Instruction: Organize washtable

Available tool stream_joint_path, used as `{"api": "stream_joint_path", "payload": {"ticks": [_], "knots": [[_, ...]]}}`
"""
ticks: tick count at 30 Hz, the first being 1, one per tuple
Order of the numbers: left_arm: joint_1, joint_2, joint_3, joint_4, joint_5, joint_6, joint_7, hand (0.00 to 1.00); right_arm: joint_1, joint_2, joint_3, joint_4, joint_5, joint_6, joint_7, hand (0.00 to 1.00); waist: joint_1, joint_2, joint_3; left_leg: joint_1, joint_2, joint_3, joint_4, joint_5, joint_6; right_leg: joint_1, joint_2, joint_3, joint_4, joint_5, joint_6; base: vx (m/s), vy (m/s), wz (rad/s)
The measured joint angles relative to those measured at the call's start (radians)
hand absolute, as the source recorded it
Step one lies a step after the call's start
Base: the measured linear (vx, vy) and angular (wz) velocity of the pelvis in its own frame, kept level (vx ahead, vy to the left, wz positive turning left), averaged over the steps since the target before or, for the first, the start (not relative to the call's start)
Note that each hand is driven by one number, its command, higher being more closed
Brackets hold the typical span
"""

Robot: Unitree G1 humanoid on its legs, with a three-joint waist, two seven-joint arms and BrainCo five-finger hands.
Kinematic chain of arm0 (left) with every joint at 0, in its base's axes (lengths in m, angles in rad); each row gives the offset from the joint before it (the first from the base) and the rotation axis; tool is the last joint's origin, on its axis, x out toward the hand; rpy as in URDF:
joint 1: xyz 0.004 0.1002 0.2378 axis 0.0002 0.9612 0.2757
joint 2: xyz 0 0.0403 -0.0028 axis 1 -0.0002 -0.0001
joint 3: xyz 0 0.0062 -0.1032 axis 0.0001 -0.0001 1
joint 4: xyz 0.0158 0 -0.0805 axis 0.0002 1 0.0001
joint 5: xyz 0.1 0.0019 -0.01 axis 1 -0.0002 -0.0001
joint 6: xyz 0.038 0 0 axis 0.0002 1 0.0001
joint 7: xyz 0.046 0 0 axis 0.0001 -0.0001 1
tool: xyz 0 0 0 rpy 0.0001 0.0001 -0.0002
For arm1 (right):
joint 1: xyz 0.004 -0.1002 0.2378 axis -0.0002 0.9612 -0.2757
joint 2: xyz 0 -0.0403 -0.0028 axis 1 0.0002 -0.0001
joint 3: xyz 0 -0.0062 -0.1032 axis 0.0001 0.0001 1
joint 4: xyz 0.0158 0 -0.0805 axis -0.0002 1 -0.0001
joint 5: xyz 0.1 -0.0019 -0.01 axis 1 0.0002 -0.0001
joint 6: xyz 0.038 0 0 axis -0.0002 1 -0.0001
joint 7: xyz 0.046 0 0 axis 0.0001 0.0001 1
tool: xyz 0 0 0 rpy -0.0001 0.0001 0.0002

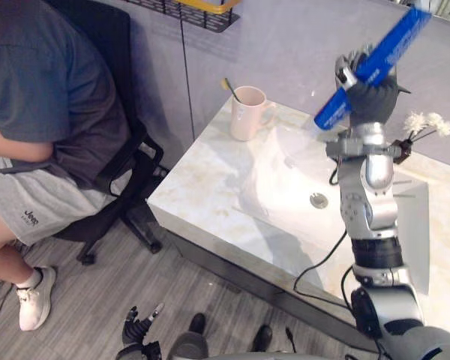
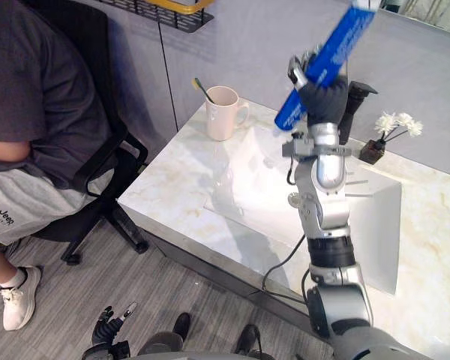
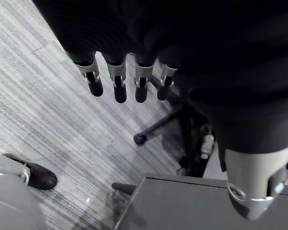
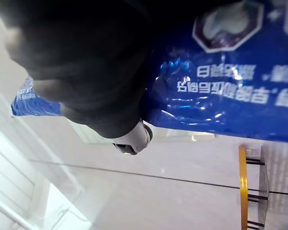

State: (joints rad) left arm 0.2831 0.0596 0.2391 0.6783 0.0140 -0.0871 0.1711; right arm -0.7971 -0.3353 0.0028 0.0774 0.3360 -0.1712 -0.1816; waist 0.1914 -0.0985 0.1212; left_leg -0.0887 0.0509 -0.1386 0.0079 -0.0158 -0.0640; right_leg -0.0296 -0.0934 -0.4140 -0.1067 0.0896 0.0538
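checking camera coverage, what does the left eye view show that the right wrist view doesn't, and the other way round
Left eye view: the mug, the sink basin, the white flowers and a seated person. Right wrist view: a white emblem on the blue tube. Shared: that tube gripped in the right hand, and the wire shelf.

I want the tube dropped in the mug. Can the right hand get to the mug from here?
Probably yes. The right hand, fingers curled round the blue tube, is raised over the sink, and nothing stands between it and the mug. A toothbrush already stands in it, which may crowd the opening.
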Motion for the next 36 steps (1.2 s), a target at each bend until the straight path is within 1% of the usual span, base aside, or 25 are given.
{"api": "stream_joint_path", "payload": {"ticks": [2, 3, 4, 5, 6, 9, 10, 12, 15, 20, 24, 25, 29, 30, 36], "knots": [[-0.006, 0.008, -0.005, 0.0, 0.002, 0.0, -0.011, 0.0, -0.073, -0.016, 0.005, 0.033, -0.035, -0.001, -0.021, 1.0, 0.018, -0.005, 0.015, -0.019, -0.001, -0.01, 0.0, 0.007, -0.001, -0.013, 0.0, -0.011, 0.0, 0.0, 0.0, 0.0, 0.002, 0.15], [-0.008, 0.009, -0.007, 0.0, 0.003, -0.001, -0.016, 0.0, -0.093, -0.02, 0.007, 0.047, -0.038, -0.001, -0.026, 1.0, 0.02, -0.006, 0.021, -0.023, -0.001, -0.018, -0.001, 0.01, -0.001, -0.013, 0.0, -0.019, 0.0, 0.0, 0.0, -0.01, -0.009, 0.29], [-0.012, 0.015, -0.014, 0.0, 0.005, -0.001, -0.017, 0.0, -0.129, -0.029, 0.007, 0.08, -0.055, -0.001, -0.043, 1.0, 0.025, -0.007, 0.03, -0.029, -0.001, -0.031, -0.002, 0.014, -0.003, -0.014, 0.0, -0.03, 0.0, 0.0, 0.0, -0.01, -0.007, 0.25], [-0.018, 0.018, -0.015, 0.002, 0.008, -0.001, -0.017, 0.0, -0.159, -0.035, 0.007, 0.11, -0.072, 0.0, -0.063, 1.0, 0.039, -0.009, 0.035, -0.037, -0.001, -0.036, -0.003, 0.017, -0.005, -0.02, 0.001, -0.035, 0.0, 0.0, 0.0, -0.01, -0.005, 0.2], [-0.024, 0.019, -0.016, 0.002, 0.009, -0.001, -0.017, 0.0, -0.168, -0.041, 0.007, 0.115, -0.074, 0.0, -0.073, 1.0, 0.045, -0.01, 0.036, -0.044, -0.001, -0.039, -0.003, 0.02, -0.006, -0.027, 0.001, -0.038, 0.0, 0.0, 0.0, 0.0, -0.004, 0.19], [-0.037, 0.03, -0.021, 0.003, 0.01, -0.011, -0.016, 0.0, -0.228, -0.043, 0.008, 0.159, -0.14, 0.0, -0.124, 1.0, 0.056, -0.012, 0.062, -0.059, 0.0, -0.058, -0.007, 0.03, -0.009, -0.033, 0.003, -0.054, 0.0, 0.0, 0.0, 0.0, -0.004, 0.16], [-0.037, 0.032, -0.028, 0.004, 0.011, -0.011, -0.014, 0.0, -0.238, -0.043, 0.007, 0.176, -0.163, 0.0, -0.148, 1.0, 0.07, -0.011, 0.066, -0.061, -0.001, -0.061, -0.007, 0.031, -0.009, -0.034, 0.003, -0.057, 0.0, 0.0, 0.0, 0.0, 0.002, 0.06], [-0.039, 0.035, -0.038, 0.004, 0.02, -0.011, -0.014, 0.0, -0.258, -0.043, 0.007, 0.2, -0.187, 0.002, -0.175, 1.0, 0.074, -0.011, 0.066, -0.075, -0.002, -0.07, -0.007, 0.035, -0.009, -0.042, 0.002, -0.066, 0.0, 0.0, 0.0, 0.01, 0.005, 0.14], [-0.049, 0.035, -0.041, 0.004, 0.029, -0.015, -0.014, 0.0, -0.308, -0.046, 0.005, 0.24, -0.225, 0.007, -0.212, 1.0, 0.073, -0.01, 0.092, -0.088, -0.001, -0.087, -0.008, 0.044, -0.015, -0.048, 0.005, -0.083, 0.0, 0.0, 0.0, 0.0, 0.002, 0.15], [-0.05, 0.044, -0.057, 0.004, 0.029, -0.022, -0.012, 0.0, -0.363, -0.071, 0.004, 0.303, -0.233, 0.026, -0.239, 1.0, 0.077, -0.009, 0.104, -0.113, -0.001, -0.104, -0.009, 0.052, -0.018, -0.065, 0.006, -0.101, 0.0, 0.0, 0.0, 0.01, 0.009, 0.1], [-0.055, 0.046, -0.074, 0.004, 0.029, -0.029, -0.011, 0.0, -0.388, -0.092, -0.002, 0.342, -0.233, 0.03, -0.271, 1.0, 0.096, 0.001, 0.123, -0.118, -0.001, -0.107, -0.009, 0.053, -0.018, -0.068, 0.006, -0.105, 0.0, 0.0, 0.0, 0.01, 0.003, 0.01], [-0.063, 0.045, -0.078, 0.004, 0.028, -0.031, -0.011, 0.0, -0.395, -0.105, -0.004, 0.343, -0.233, 0.03, -0.276, 1.0, 0.1, 0.005, 0.132, -0.121, -0.001, -0.111, -0.009, 0.055, -0.019, -0.069, 0.006, -0.108, 0.0, 0.0, 0.0, 0.03, 0.017, 0.06], [-0.07, 0.046, -0.082, 0.004, 0.027, -0.033, -0.01, 0.0, -0.438, -0.109, -0.006, 0.385, -0.232, 0.035, -0.277, 1.0, 0.098, 0.01, 0.144, -0.138, -0.001, -0.117, -0.009, 0.059, -0.022, -0.084, 0.007, -0.113, 0.0, 0.0, 0.0, 0.03, 0.011, 0.04], [-0.07, 0.046, -0.082, 0.004, 0.027, -0.033, -0.01, 0.0, -0.438, -0.115, -0.007, 0.392, -0.231, 0.043, -0.277, 1.0, 0.098, 0.012, 0.145, -0.141, -0.001, -0.122, -0.009, 0.059, -0.022, -0.085, 0.007, -0.118, 0.0, 0.0, 0.0, 0.06, 0.013, 0.09], [-0.07, 0.048, -0.093, 0.003, 0.026, -0.034, -0.007, 0.0, -0.442, -0.128, -0.013, 0.431, -0.228, 0.048, -0.278, 1.0, 0.1, 0.02, 0.162, -0.161, -0.002, -0.133, -0.01, 0.067, -0.027, -0.1, 0.007, -0.131, 0.0, 0.0, 0.0, 0.03, 0.013, 0.05]]}}
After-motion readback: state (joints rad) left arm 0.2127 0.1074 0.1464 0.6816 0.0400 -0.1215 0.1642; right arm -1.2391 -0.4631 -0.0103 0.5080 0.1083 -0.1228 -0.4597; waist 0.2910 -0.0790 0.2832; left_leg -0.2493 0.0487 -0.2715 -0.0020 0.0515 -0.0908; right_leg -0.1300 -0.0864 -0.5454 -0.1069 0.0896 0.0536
